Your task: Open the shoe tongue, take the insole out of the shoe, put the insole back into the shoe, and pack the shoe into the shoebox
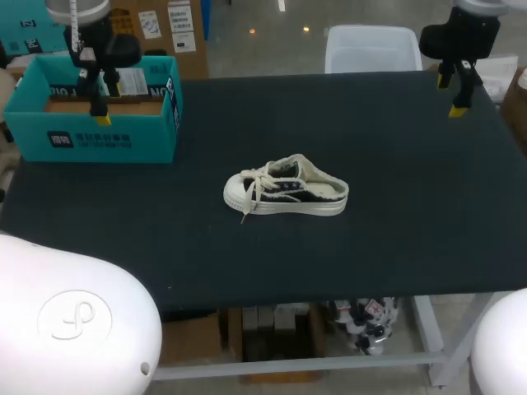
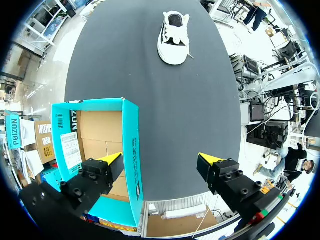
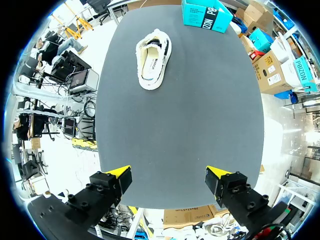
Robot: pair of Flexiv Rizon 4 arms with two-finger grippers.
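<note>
Shoe: upright on its sole near the middle of the table, toe toward the left arm's side, well apart from both arms.
Laces: loose, ends trailing onto the table by the toe.
Insole: inside the shoe, pale, visible through the opening.
Shoebox: teal, lidless, at the far left corner.
Left gripper: spread wide, holding nothing, above the shoebox's near wall.
Right gripper: spread wide, holding nothing, above the far right corner.
Stage: judged as the start, tongue not yet lifted.
Risk, slide: the shoe looks light, and pulling the tongue one-handed would likely drag it.
Risk, snag: trailing laces could catch a finger.
Risk, insole: a pinch too shallow may slip off its edge.
</note>
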